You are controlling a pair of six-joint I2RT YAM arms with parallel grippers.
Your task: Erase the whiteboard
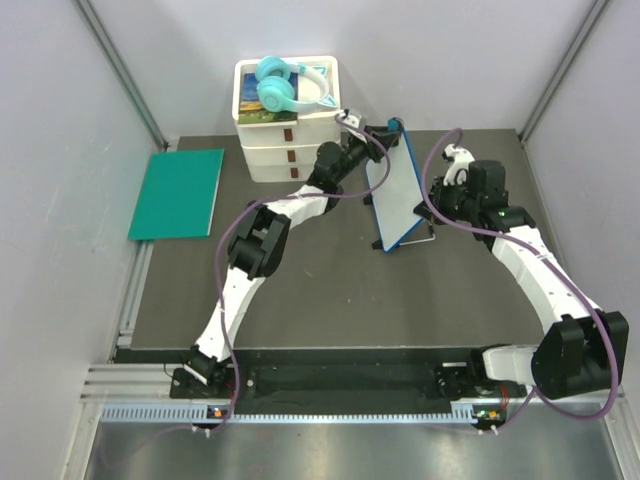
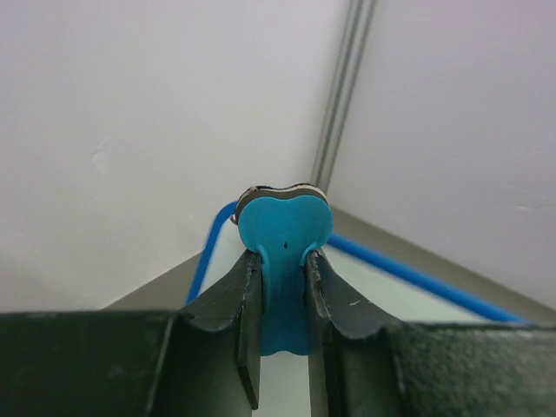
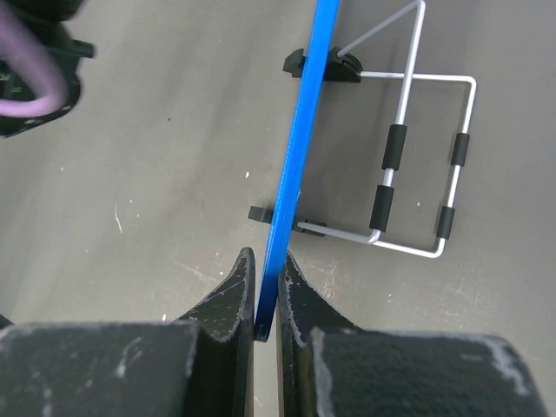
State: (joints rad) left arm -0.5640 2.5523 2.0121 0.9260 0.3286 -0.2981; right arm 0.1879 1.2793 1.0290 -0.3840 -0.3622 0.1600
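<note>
Two sets of jaws, both clenched. My left jaws pinch a blue eraser [image 2: 285, 228] by its narrow waist, with its dark felt edge facing away from me. It sits at the top back corner of the whiteboard [image 1: 400, 195]; I cannot tell whether the felt touches the board. My right jaws clamp the board's thin blue frame edge-on, on its right-hand side. The whiteboard stands tilted on its wire stand [image 3: 417, 165] at the back middle of the worktop [image 1: 330, 300].

My left arm [image 1: 270, 235] reaches forward and bends right toward that corner. My right arm [image 1: 530, 265] arcs in from the right, wrist turned toward the frame.

Just behind my left wrist, three white bins [image 1: 270, 160] sit stacked. The top one holds teal headphones [image 1: 285, 85] over a colourful flat item. A green mat [image 1: 178, 192] lies at the worktop's back left.
</note>
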